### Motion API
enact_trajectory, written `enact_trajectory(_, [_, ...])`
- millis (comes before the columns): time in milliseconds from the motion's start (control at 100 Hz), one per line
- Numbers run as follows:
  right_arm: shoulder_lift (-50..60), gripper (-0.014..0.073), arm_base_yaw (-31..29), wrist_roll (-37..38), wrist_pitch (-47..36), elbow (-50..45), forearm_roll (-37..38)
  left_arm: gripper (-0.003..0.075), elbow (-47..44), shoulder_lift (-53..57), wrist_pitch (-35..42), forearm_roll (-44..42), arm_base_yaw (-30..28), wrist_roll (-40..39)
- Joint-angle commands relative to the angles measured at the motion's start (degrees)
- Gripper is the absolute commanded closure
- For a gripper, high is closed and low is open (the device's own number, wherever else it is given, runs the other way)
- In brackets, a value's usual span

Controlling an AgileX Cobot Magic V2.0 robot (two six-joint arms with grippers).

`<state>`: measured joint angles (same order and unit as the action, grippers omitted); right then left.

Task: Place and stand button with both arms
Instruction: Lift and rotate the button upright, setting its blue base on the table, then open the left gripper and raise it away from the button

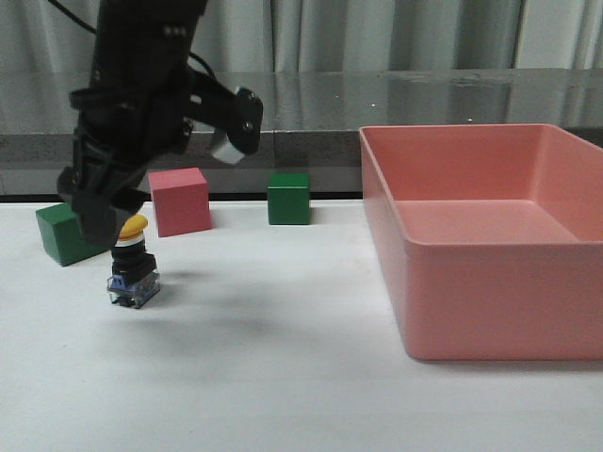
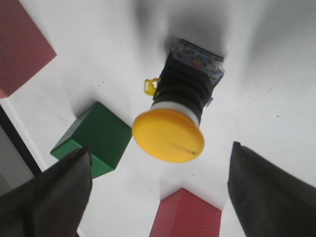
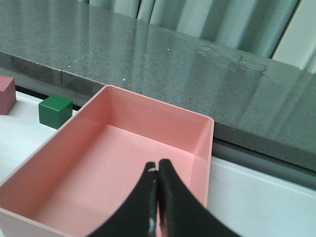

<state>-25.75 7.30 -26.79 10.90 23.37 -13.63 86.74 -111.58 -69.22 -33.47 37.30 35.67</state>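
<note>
Both left fingers (image 2: 49,197) spread apart, apparently clear of the upright button (image 2: 173,129) between them.

White table, six things on it

The table (image 1: 283,377) carries the button (image 1: 132,273) upright under the left gripper (image 1: 111,218), two green cubes (image 1: 66,235) (image 1: 288,198), two red cubes (image 1: 180,201) behind, and a pink bin (image 1: 490,254) off to its right.

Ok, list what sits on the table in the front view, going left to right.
Green cube → button → red cube → second green cube → pink bin.
</note>
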Motion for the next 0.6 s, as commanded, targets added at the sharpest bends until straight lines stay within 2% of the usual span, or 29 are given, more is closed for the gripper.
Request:
enact_trajectory(0, [-0.1, 0.0655, -0.23, 0.16, -4.43, 1.54, -0.45, 0.0174, 1.65, 6.67, -3.85, 1.14, -1.55, -0.71])
enact_trajectory(70, [-0.1, 0.0655, -0.23, 0.16, -4.43, 1.54, -0.45, 0.0185, 1.65, 9.47, -3.96, 3.61, -3.31, -1.71])
enact_trajectory(140, [-0.1, 0.0655, -0.23, 0.16, -4.43, 1.54, -0.45, 0.0253, 1.65, 12.24, -3.96, 4.96, -5.59, -5.72])
enact_trajectory(250, [-0.1, 0.0655, -0.23, 0.16, -4.43, 1.54, -0.45, 0.0465, 1.65, 16.77, -3.96, 6.88, -10.11, -13.07])
enact_trajectory(360, [-0.1, 0.0655, -0.23, 0.16, -4.43, 1.54, -0.45, 0.0717, 1.65, 21.16, -3.61, 11.72, -15.19, -13.57])
enact_trajectory(380, [-0.1, 0.0655, -0.23, 0.16, -4.43, 1.54, -0.45, 0.0743, 1.65, 22.05, -3.61, 13.02, -15.84, -13.57])
enact_trajectory(490, [-0.1, 0.0655, -0.23, 0.16, -4.43, 1.54, -0.45, 0.074, 1.07, 27.01, -0.75, 21.26, -20.92, -13.57])
enact_trajectory(590, [-0.1, 0.0655, -0.23, 0.16, -4.43, 1.54, -0.45, 0.074, -3.17, 33.25, 9.18, 26.57, -24.08, -13.57])
